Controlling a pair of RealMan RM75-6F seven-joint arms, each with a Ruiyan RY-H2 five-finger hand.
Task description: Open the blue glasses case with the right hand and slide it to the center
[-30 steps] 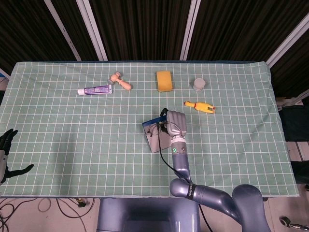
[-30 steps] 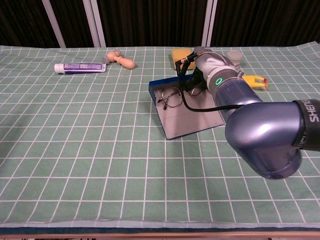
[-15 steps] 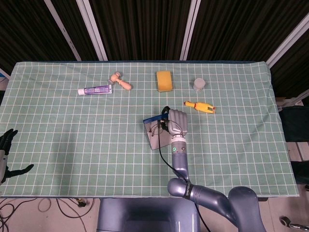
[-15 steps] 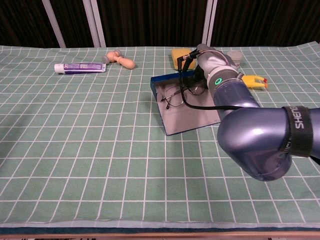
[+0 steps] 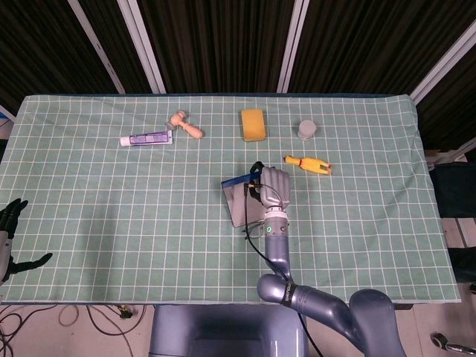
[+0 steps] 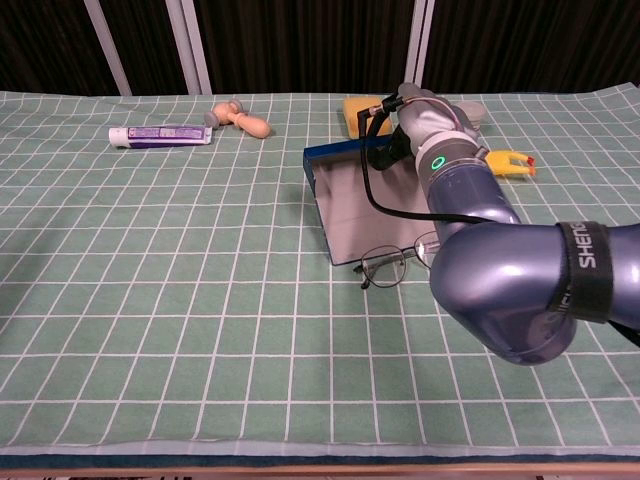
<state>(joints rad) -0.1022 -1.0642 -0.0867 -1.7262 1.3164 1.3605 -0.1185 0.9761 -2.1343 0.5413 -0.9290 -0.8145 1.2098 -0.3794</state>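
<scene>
The blue glasses case (image 5: 239, 202) lies open near the table's middle, its grey lining (image 6: 355, 205) facing up and its far blue rim raised. My right hand (image 5: 273, 189) grips the case at its far right side, fingers curled over the rim (image 6: 400, 140). A pair of thin-framed glasses (image 6: 392, 264) lies on the cloth just off the case's near edge, partly behind my forearm. My left hand (image 5: 10, 217) hangs off the table's left edge, fingers apart and holding nothing.
Along the far side lie a toothpaste tube (image 5: 146, 139), a small wooden toy (image 5: 186, 125), a yellow sponge (image 5: 253, 124), a grey cup (image 5: 306, 130) and a rubber chicken (image 5: 308, 163). The green checked cloth (image 5: 111, 223) covers the table.
The case's far edge has tipped up and the case has shifted slightly right. The glasses have slid out of it onto the cloth in front.
</scene>
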